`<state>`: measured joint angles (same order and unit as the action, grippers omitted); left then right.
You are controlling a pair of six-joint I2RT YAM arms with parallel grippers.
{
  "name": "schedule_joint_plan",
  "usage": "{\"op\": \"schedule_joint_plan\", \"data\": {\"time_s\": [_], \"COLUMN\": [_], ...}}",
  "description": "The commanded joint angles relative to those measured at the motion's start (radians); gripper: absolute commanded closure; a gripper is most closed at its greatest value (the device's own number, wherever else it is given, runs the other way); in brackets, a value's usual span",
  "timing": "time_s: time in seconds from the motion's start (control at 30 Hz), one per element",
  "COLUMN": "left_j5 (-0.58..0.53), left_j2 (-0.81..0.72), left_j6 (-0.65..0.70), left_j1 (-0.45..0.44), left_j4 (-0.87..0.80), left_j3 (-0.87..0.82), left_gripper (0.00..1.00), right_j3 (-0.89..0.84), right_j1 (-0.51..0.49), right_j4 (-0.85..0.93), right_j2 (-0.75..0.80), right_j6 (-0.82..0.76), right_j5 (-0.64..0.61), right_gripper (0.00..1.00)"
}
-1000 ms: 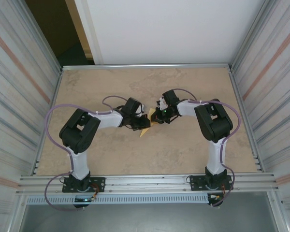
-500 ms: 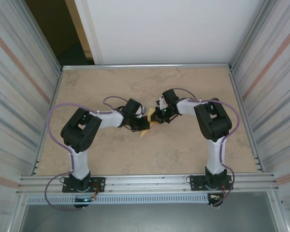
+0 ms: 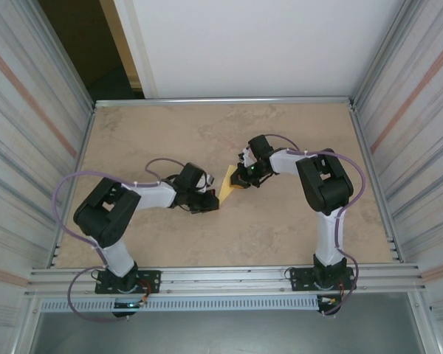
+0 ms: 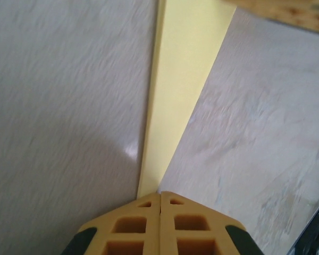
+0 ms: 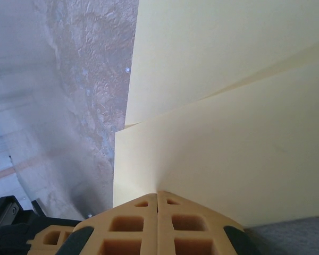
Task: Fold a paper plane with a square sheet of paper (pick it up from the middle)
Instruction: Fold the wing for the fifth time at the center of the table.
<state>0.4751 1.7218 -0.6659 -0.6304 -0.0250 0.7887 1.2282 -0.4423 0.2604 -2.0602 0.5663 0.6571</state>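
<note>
Pressing the fold flat seemed to be what this step called for. With the right gripper holding the paper down, the left would do best to slide along the fold, pressing it to the table, so the crease ran straight and the thin sheet neither tore nor slipped free.

The left gripper [image 4: 159, 194] was clenched, its orange-yellow moulded pads [image 4: 133, 226] pressed together. The narrow end of the thin pale yellow sheet of paper [image 4: 183, 79] ran up to their seam, apparently pressed down there. The right gripper [image 5: 157, 193] was likewise closed, its tips pressing down on a wider part.

The paper lay beneath the two grippers near the middle of the mottled beige table [image 3: 280, 228]. The right wrist view showed two overlapping layers meeting at a sharp diagonal edge. The left wrist view showed a long, slim, tapering strip.
</note>
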Motion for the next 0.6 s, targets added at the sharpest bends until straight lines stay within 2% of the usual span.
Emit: {"op": "schedule_joint_plan", "data": {"time_s": [0.0,0.17,0.3,0.43,0.57], "left_j5": [-0.022,0.01,0.014,-0.008,-0.047], "left_j2": [-0.028,-0.084,-0.159,-0.255,-0.349], "left_j6": [0.02,0.034,0.037,0.038,0.061], "left_j1": [0.003,0.01,0.037,0.104,0.189], "left_j4": [-0.153,-0.144,-0.14,-0.17,-0.234], "left_j3": [-0.061,-0.015,0.029,0.054,0.073], "left_gripper": [0.98,0.97,0.93,0.82,0.65], "right_j3": [-0.032,-0.021,0.005,0.028,0.035], "right_j1": [0.022,0.011,-0.005,-0.015,-0.025], "right_j4": [0.093,0.088,0.083,0.093,0.158], "right_j2": [-0.073,-0.04,0.053,0.189,0.281], "right_j6": [-0.026,-0.034,-0.022,-0.01,-0.001], "right_j5": [-0.162,-0.117,-0.066,-0.076,-0.198], "right_gripper": [0.97,0.96,0.89,0.72,0.56]}}
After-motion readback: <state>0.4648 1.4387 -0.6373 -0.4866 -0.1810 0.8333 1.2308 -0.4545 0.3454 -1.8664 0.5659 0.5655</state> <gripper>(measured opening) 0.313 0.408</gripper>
